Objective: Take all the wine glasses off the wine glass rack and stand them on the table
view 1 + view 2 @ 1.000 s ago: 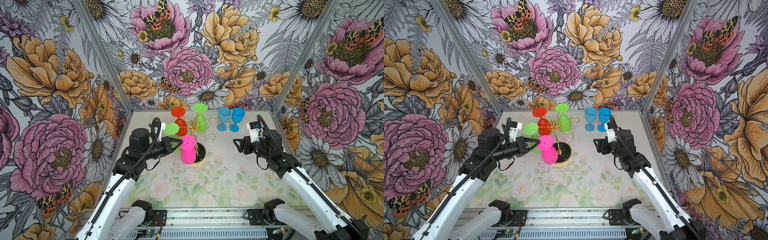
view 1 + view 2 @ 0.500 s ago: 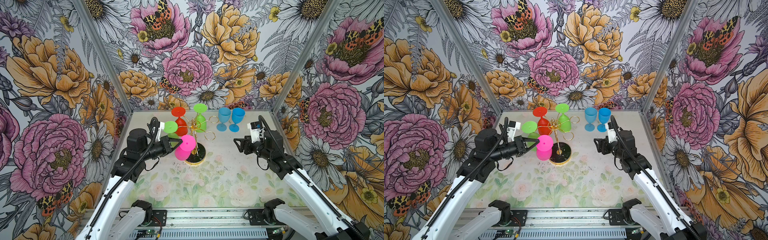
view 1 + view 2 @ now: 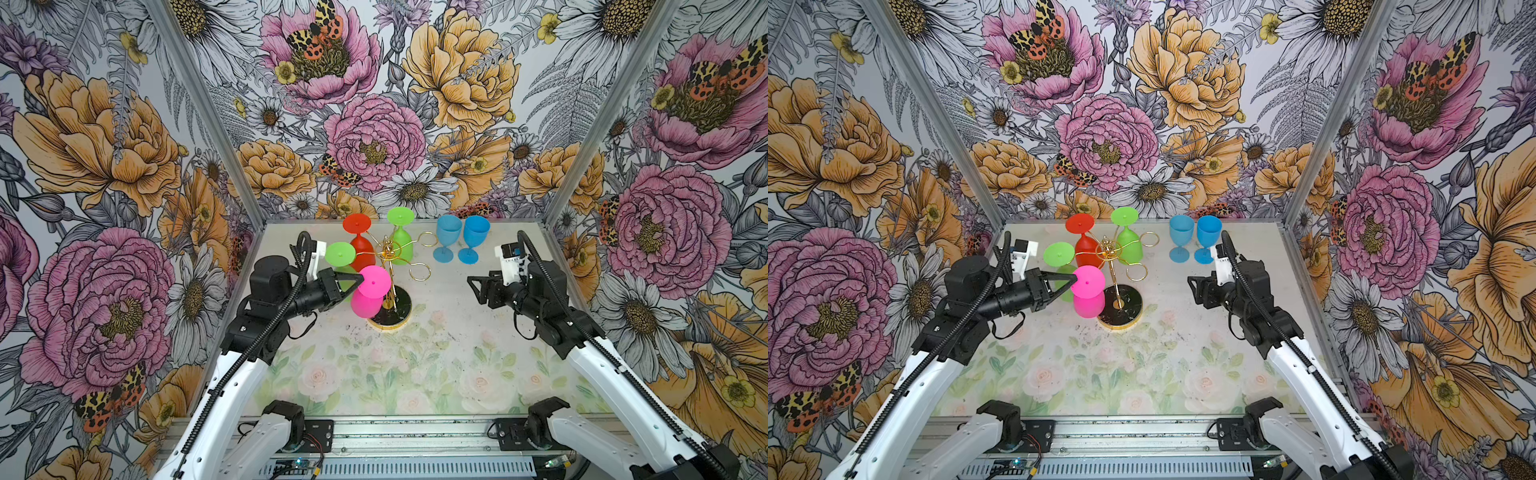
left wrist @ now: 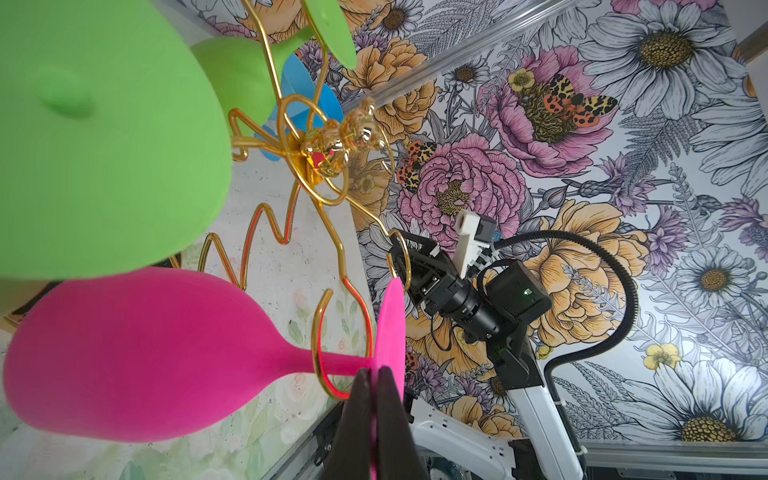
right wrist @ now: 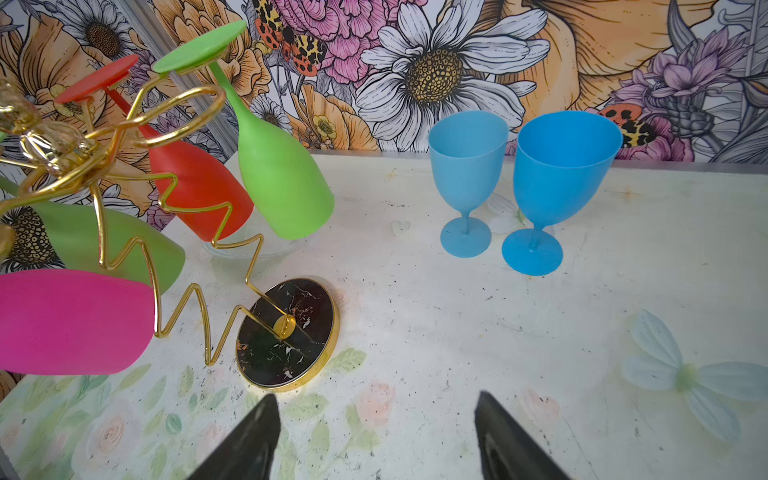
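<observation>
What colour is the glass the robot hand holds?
Bright pink glass; the left wrist view shows it best.

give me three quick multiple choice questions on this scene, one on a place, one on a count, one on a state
1. Where are the two blue glasses?
A. Upright on the table, right of the wine glass rack in both top views
B. Hanging on the rack
C. Lying on their sides

2. How many glasses hang on the rack?
A. Two
B. Six
C. Four

3. What is the left gripper doing?
A. Open, holding nothing
B. Shut on the pink glass
C. Shut on the rack's base

Answers:
1 A: both stand on their feet on the table, apart from the rack.
2 C: a red glass, two green glasses and the pink glass hang bowl-down.
3 B: the left wrist view shows its fingers pinched together at the pink glass's foot.
</observation>
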Robot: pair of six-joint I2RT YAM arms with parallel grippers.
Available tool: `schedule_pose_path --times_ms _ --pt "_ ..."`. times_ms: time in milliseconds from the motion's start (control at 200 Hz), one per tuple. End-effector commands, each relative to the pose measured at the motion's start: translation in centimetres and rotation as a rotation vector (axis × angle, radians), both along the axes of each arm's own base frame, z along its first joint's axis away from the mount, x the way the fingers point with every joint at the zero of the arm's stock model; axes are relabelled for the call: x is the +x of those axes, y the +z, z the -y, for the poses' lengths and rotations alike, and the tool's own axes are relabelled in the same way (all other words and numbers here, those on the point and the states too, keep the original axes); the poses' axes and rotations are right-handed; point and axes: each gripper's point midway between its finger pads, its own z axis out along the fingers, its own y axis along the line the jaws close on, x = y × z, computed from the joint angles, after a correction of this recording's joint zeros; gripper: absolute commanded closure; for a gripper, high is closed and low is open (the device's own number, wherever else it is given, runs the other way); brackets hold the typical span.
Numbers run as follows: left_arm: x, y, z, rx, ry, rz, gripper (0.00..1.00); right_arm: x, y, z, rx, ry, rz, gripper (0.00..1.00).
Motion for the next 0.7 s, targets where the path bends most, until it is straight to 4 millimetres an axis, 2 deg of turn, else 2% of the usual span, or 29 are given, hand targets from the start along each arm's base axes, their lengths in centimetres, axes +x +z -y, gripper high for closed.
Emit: schedule_pose_path --times_ms 0,215,696 --pt "0.3 1.5 0.3 -0.044 -0.019 0.027 1.0 0.0 1.0 -0.1 0.017 -0.006 0.035 0.26" --pt "1.0 2.5 0.4 -0.092 -0.023 0.033 1.0 -0.1 1.0 -0.1 0.018 -0.003 0.036 0.26" --pt "2.8 2.3 0.5 -0.111 -0.009 0.002 1.0 -0.6 1.4 0.0 0.024 -0.001 0.054 0.26"
